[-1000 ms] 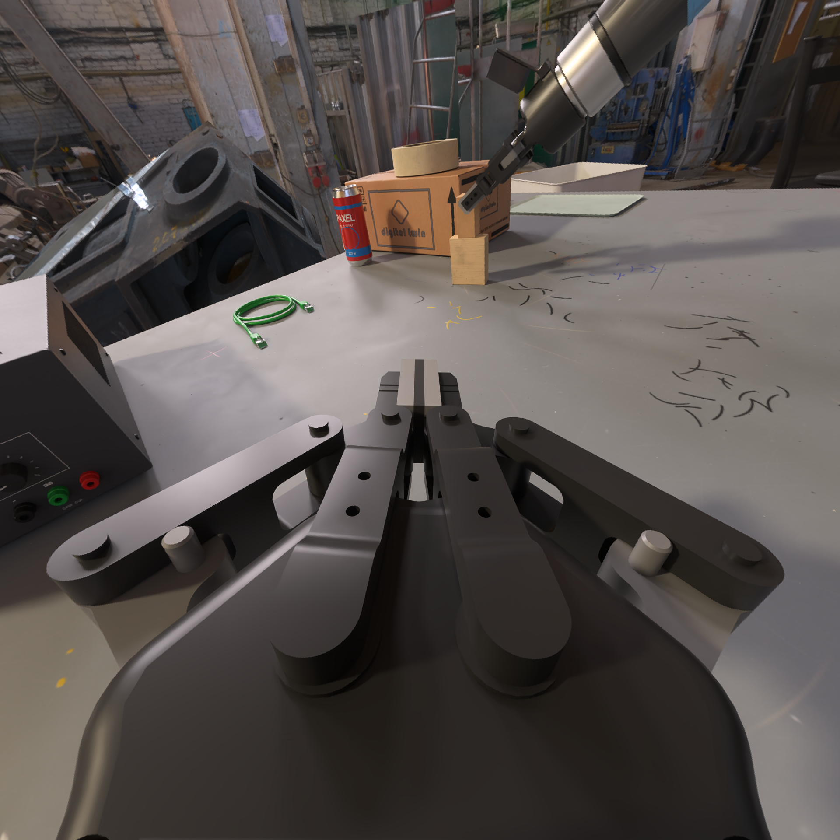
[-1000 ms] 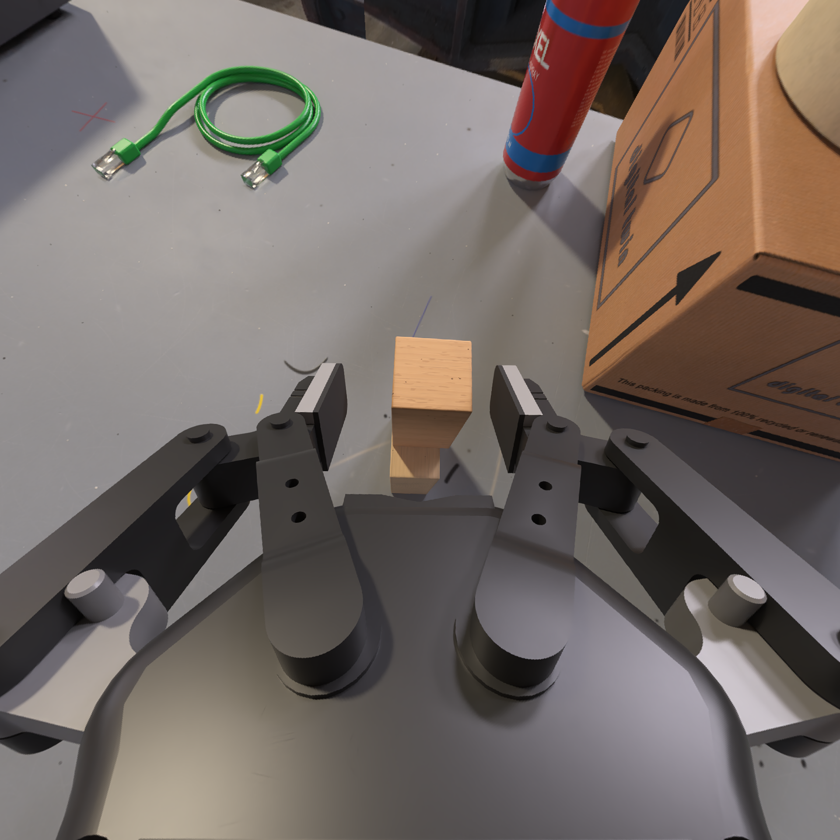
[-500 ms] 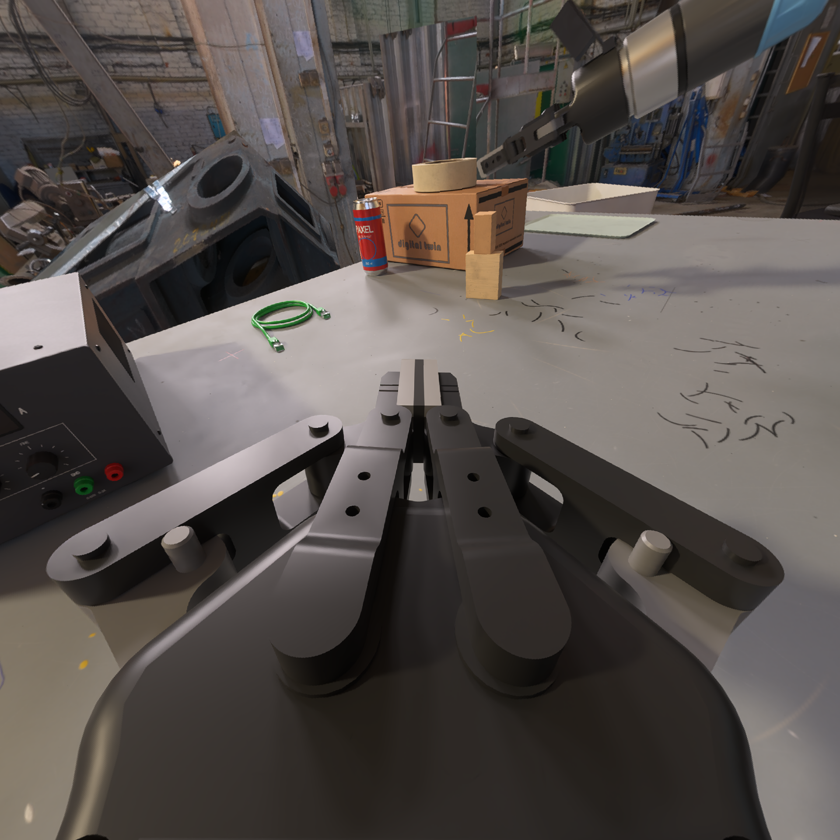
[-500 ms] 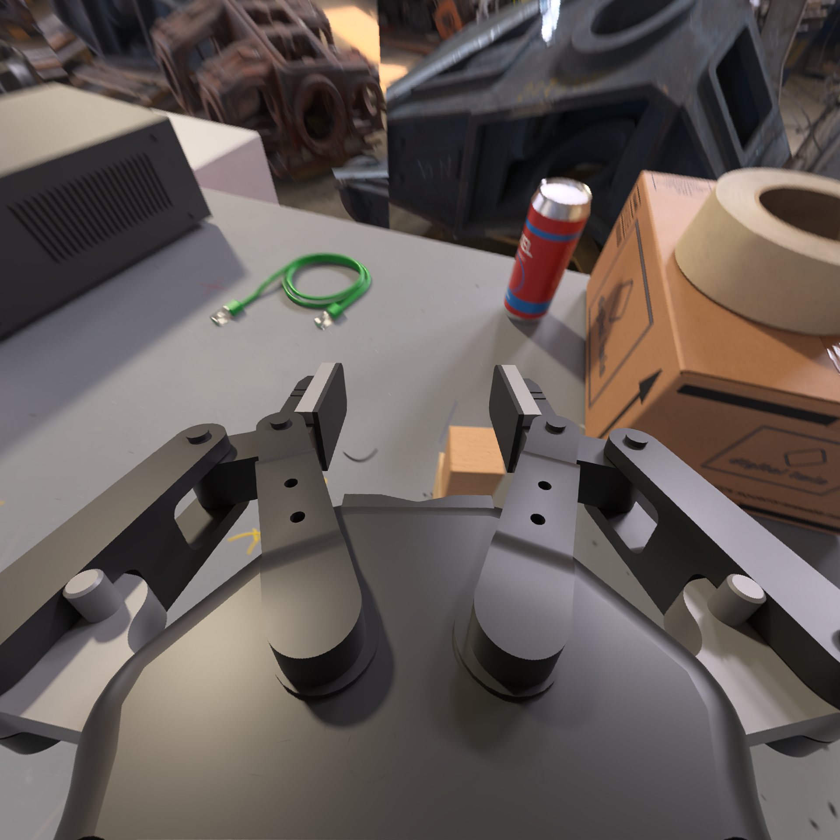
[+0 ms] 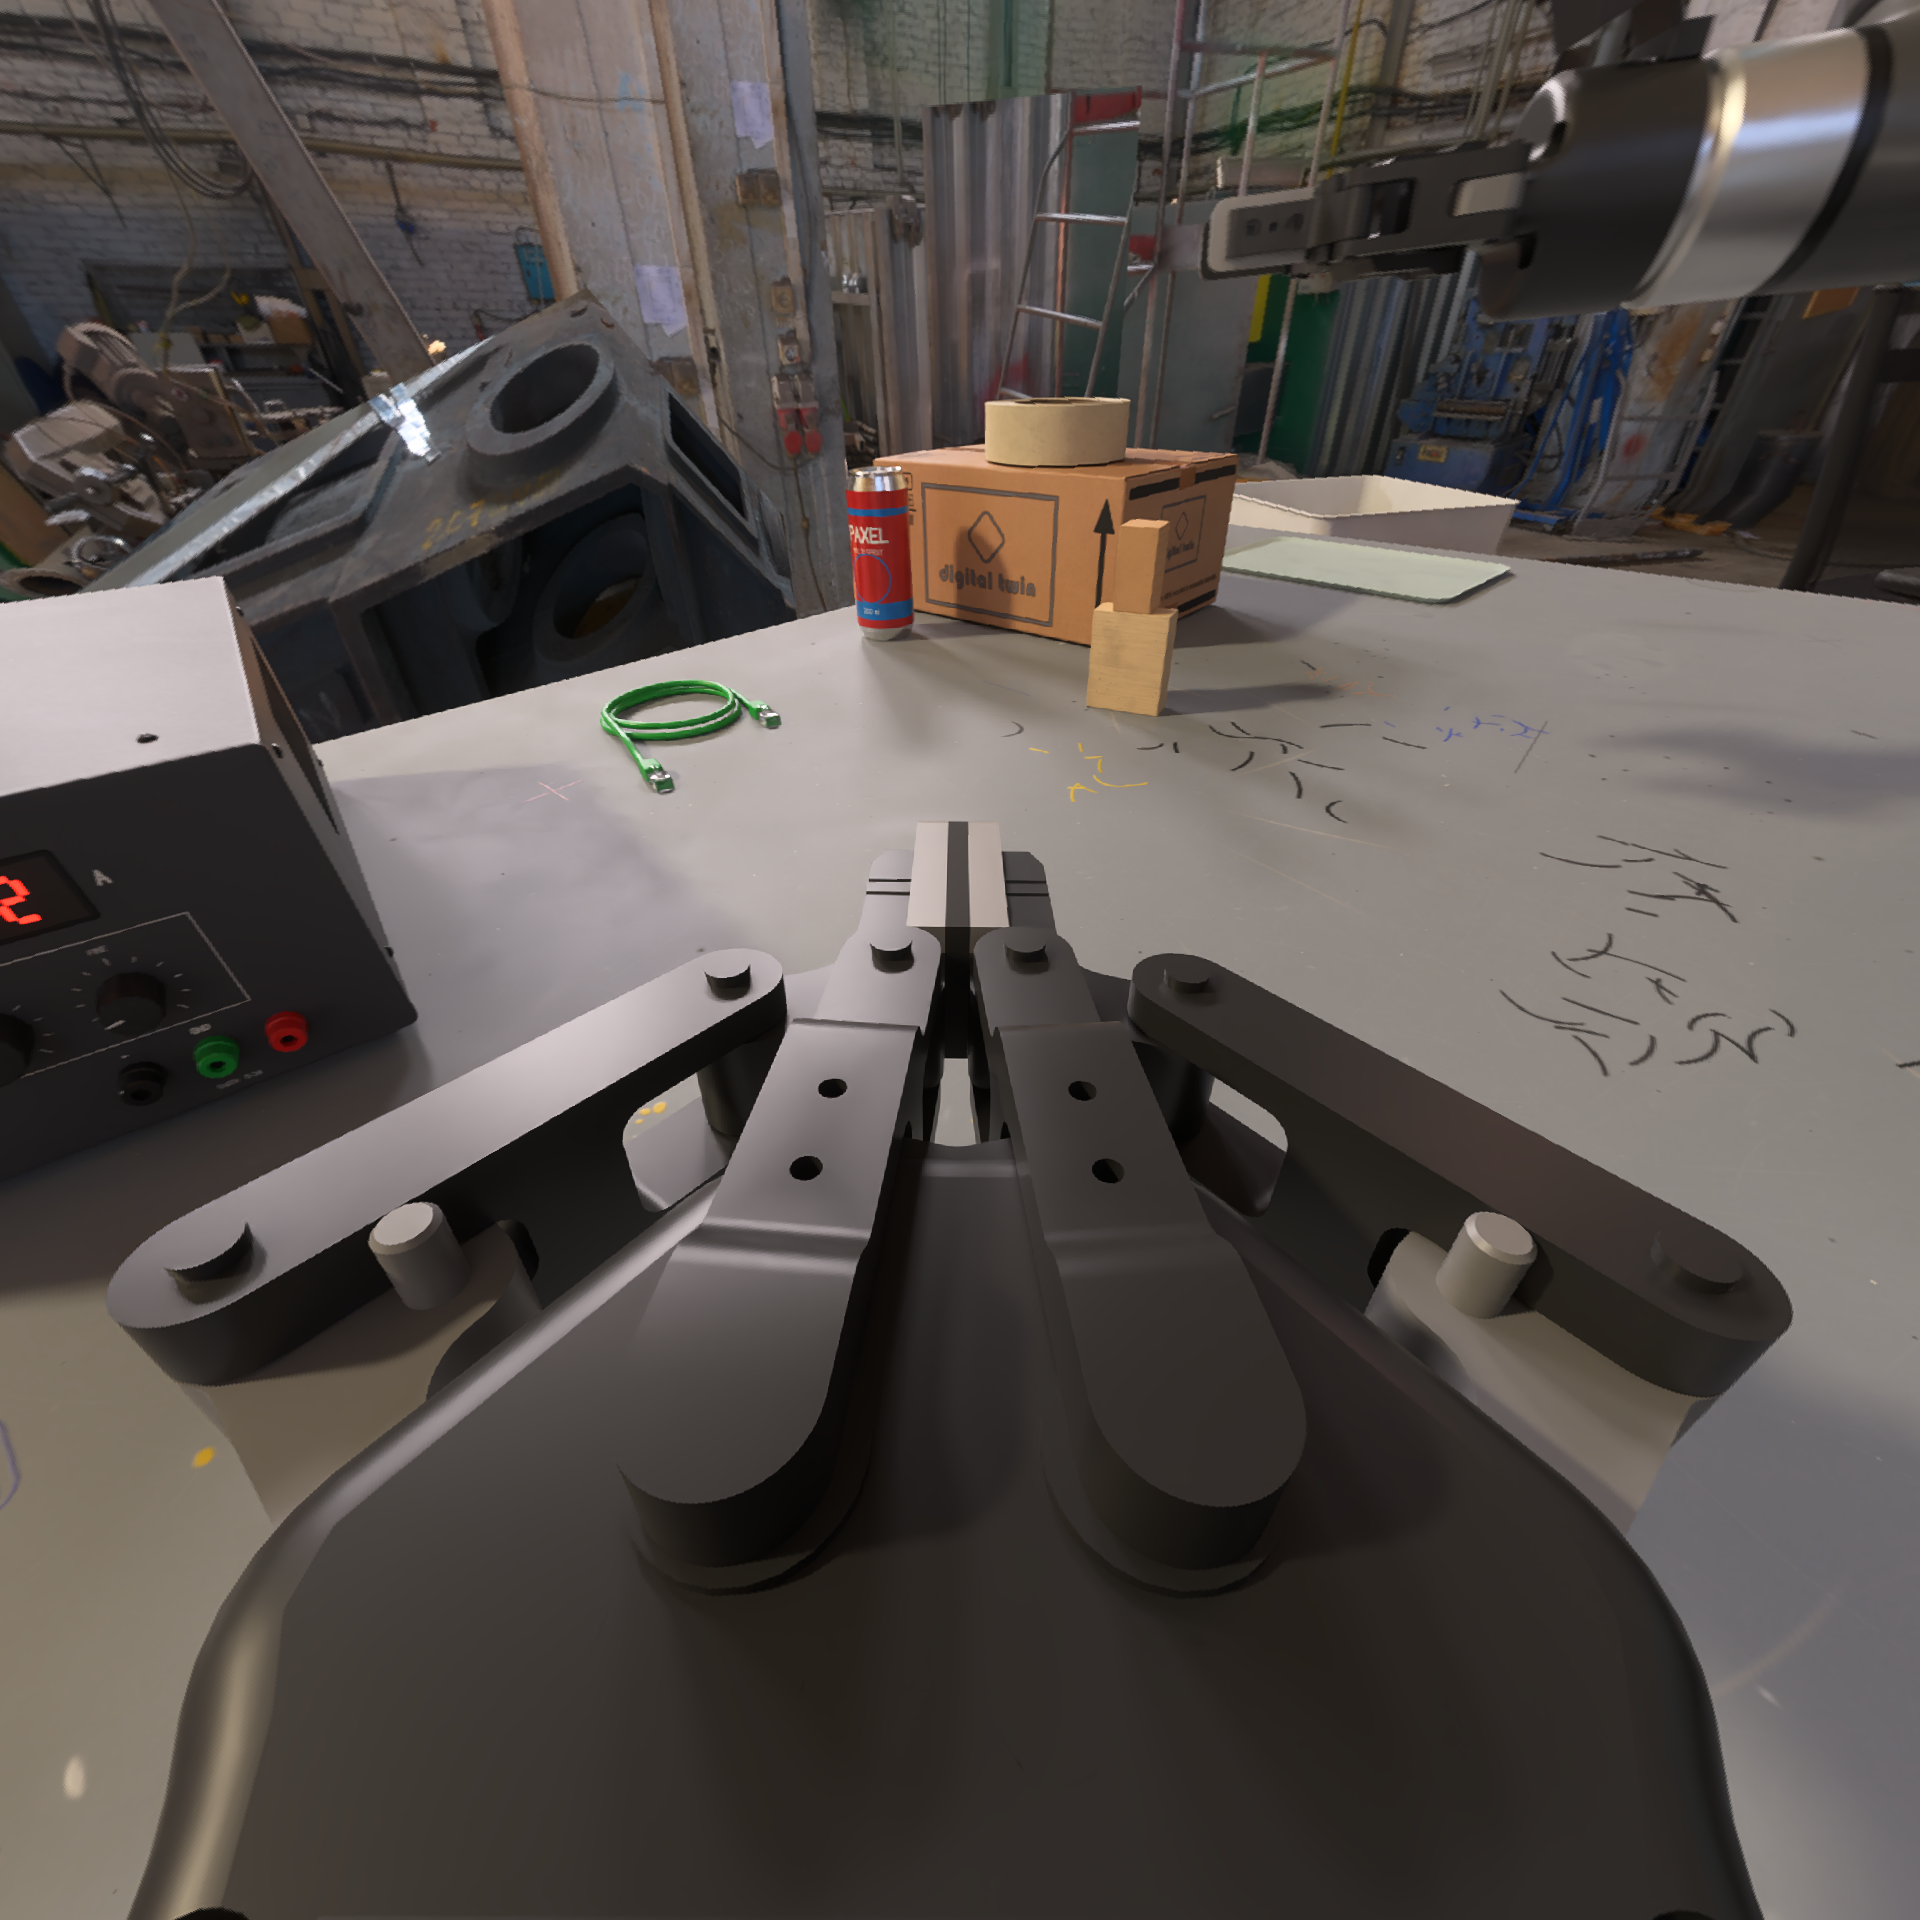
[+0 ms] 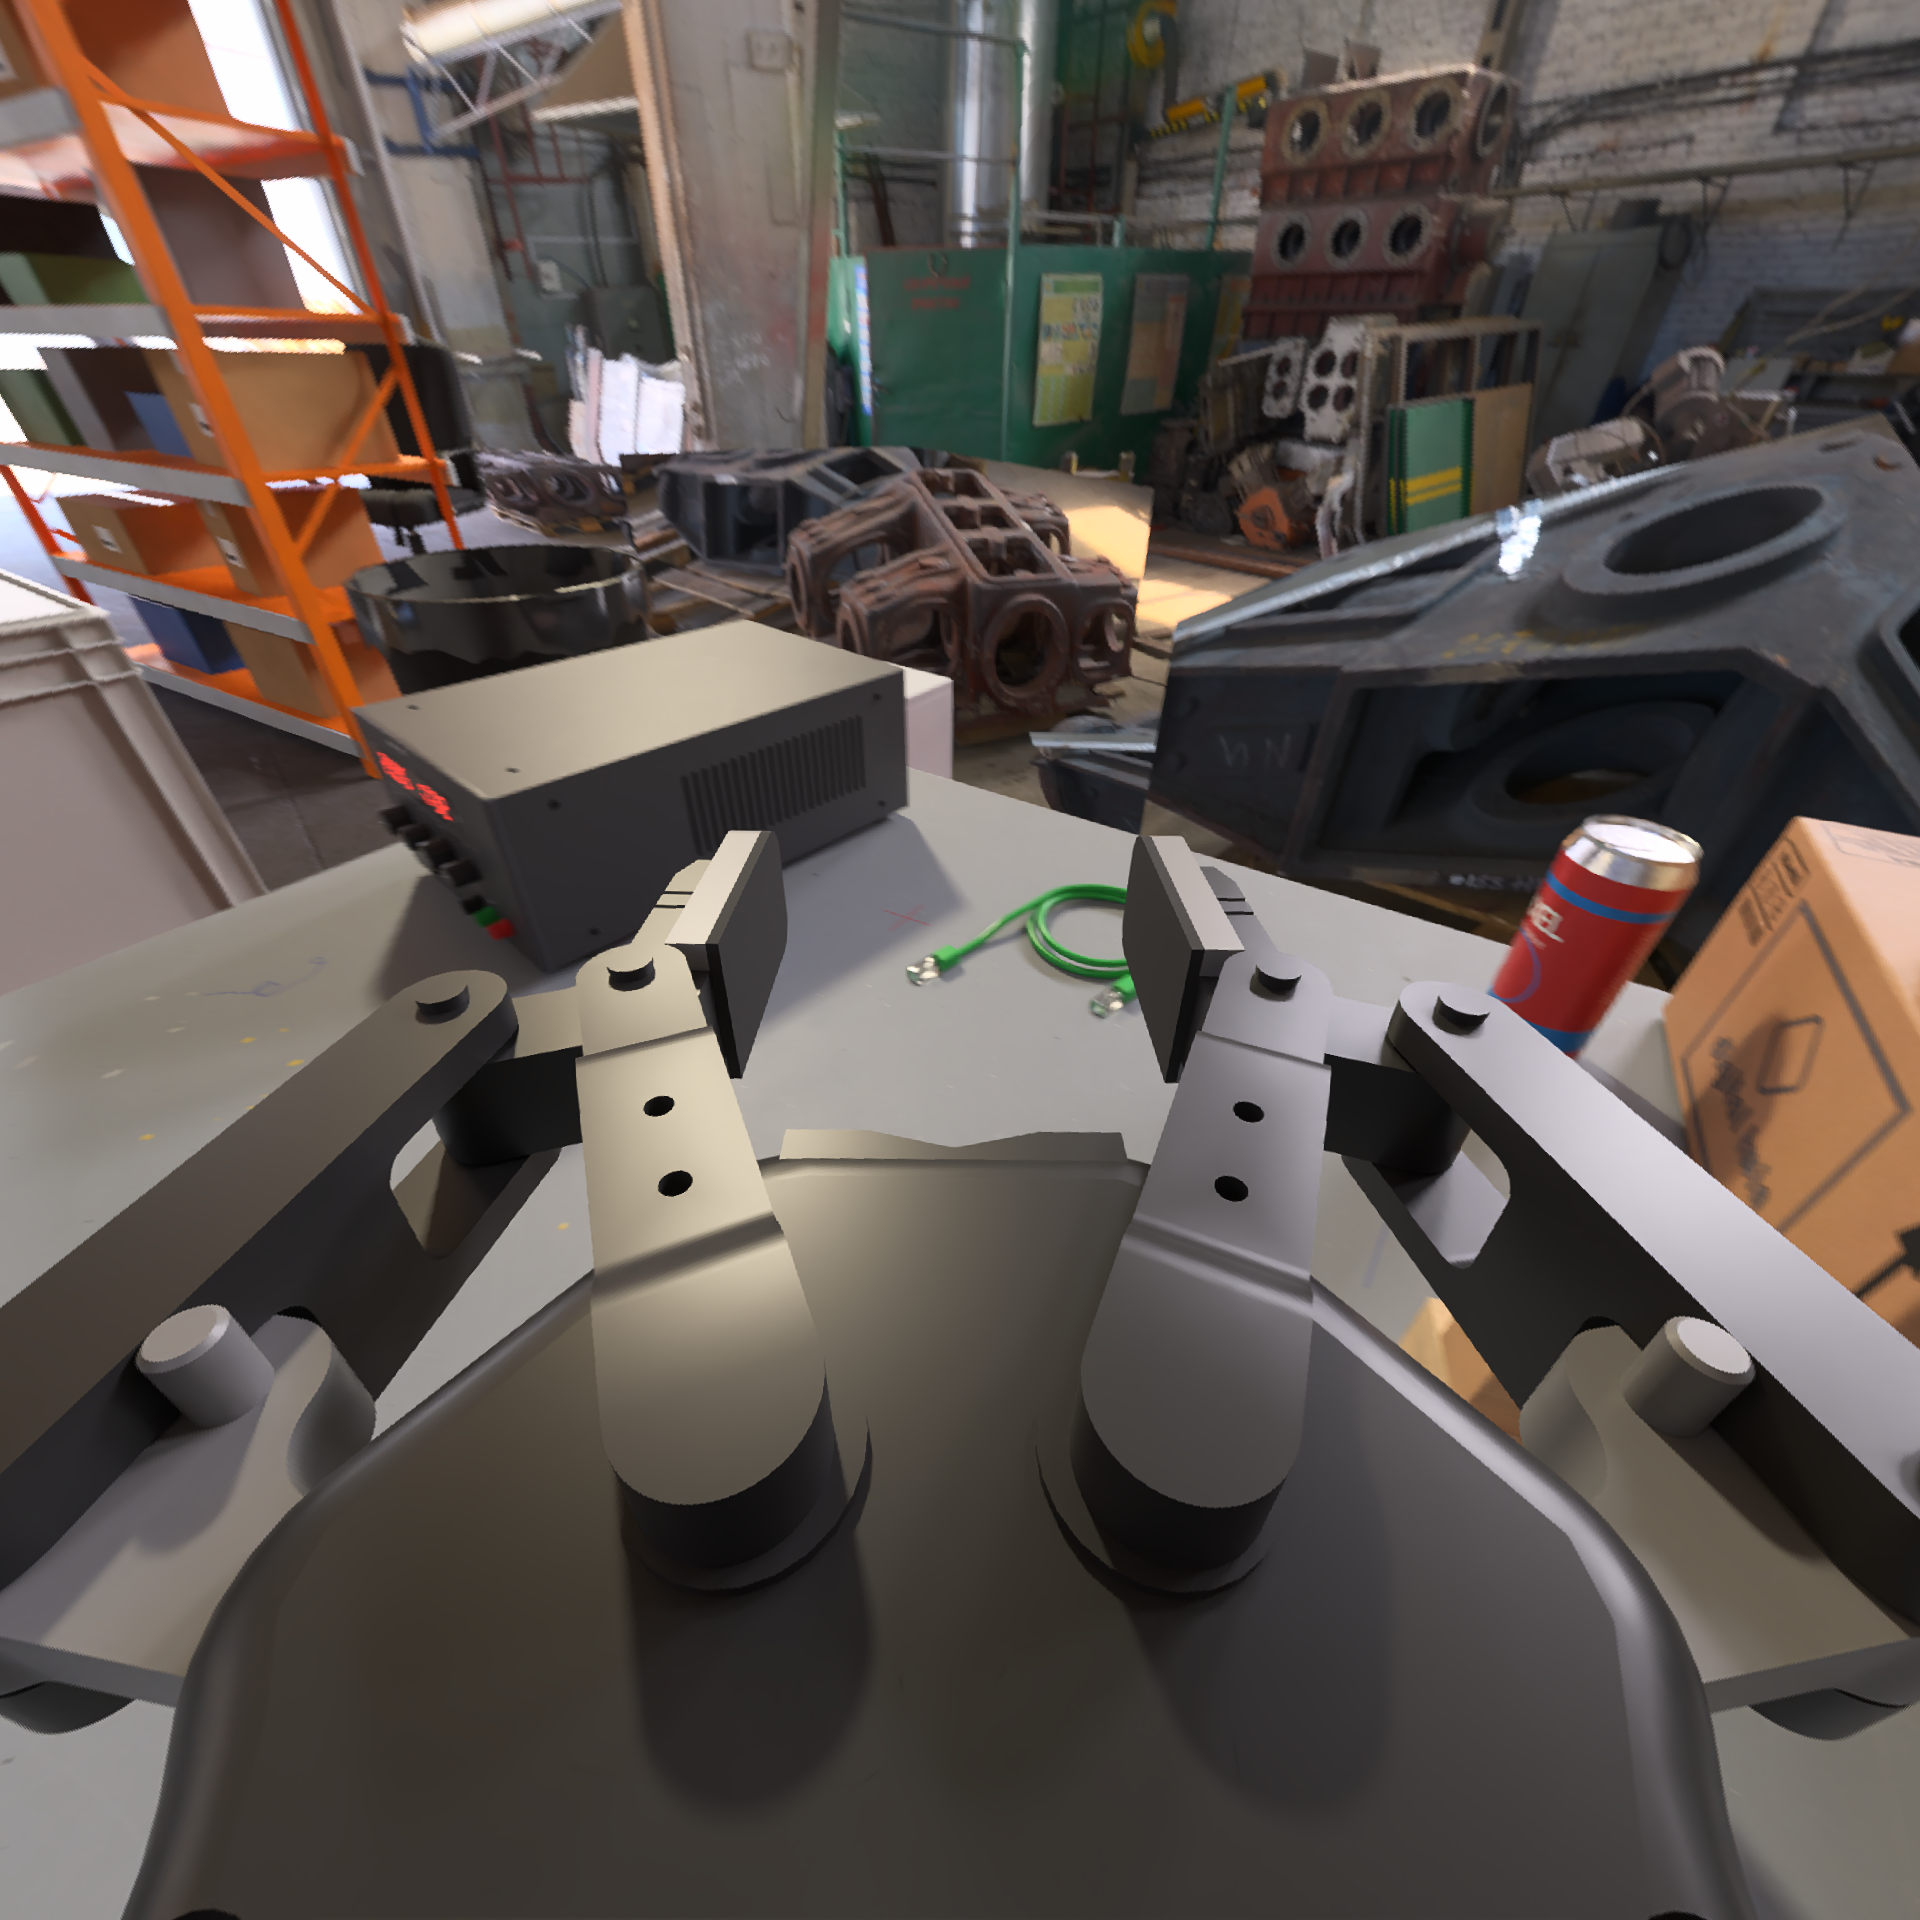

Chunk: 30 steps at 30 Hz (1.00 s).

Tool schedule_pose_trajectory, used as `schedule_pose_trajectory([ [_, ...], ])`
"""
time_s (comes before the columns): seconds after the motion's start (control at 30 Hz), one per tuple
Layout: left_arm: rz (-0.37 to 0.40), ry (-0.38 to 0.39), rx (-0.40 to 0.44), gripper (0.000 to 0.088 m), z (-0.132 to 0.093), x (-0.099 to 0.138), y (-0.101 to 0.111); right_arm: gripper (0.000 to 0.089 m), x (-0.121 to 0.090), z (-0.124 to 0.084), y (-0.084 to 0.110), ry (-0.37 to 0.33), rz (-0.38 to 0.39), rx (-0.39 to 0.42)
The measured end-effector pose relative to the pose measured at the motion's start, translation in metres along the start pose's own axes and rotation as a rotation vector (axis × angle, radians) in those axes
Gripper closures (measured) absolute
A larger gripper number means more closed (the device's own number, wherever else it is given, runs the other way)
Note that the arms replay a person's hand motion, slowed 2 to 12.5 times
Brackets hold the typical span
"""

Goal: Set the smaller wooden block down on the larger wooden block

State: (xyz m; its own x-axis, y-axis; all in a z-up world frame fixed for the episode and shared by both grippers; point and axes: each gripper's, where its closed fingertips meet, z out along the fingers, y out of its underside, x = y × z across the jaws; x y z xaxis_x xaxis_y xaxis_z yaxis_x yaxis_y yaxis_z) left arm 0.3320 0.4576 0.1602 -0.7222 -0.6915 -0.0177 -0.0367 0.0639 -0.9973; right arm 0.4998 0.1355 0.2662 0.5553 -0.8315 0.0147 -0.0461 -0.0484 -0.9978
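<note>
In the left wrist view the smaller wooden block point(image 5: 1141, 561) stands on top of the larger wooden block point(image 5: 1130, 660) on the grey table point(image 5: 1455, 935), in front of a cardboard box. My left gripper point(image 5: 956, 873) is shut and empty, low over the table and well short of the blocks. My right gripper point(image 6: 951, 935) is open and empty. It also shows in the left wrist view point(image 5: 1257, 223), high above and to the right of the stack, not touching it. Only a bit of wooden block shows at the lower right of the right wrist view.
The cardboard box point(image 5: 997, 540) carries a tape roll point(image 5: 1055, 428). A red can point(image 5: 878, 551) stands left of it. A green cable point(image 5: 675, 717) lies mid-left. A black power supply point(image 5: 156, 883) is at the left edge. A white tray point(image 5: 1371, 509) and pale mat point(image 5: 1361, 566) sit at back right.
My right gripper, open around the smaller block a second ago, has risen and tilted up away from the stack, which has mostly left its view. The left gripper stays shut and has drawn back slightly.
</note>
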Motion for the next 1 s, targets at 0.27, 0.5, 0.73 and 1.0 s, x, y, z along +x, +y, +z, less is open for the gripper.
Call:
schedule_pose_trajectory([
  [0.27,0.011,-0.063,0.003,0.0882,-0.006,-0.013,-0.002,0.0309,-0.077,-0.013,0.000,-0.093,0.001,0.067],
  [0.5,0.007,-0.137,0.018,0.0882,-0.015,-0.030,-0.007,0.0325,-0.134,-0.018,0.020,-0.158,0.031,0.058],
  [0.73,0.024,-0.265,0.010,0.0882,-0.033,-0.060,-0.016,0.0555,-0.181,-0.020,0.053,-0.226,0.047,0.002],
  [1.0,0.030,-0.426,-0.067,0.0882,-0.068,-0.107,-0.024,0.0890,-0.215,-0.021,0.085,-0.270,0.013,-0.028],
])
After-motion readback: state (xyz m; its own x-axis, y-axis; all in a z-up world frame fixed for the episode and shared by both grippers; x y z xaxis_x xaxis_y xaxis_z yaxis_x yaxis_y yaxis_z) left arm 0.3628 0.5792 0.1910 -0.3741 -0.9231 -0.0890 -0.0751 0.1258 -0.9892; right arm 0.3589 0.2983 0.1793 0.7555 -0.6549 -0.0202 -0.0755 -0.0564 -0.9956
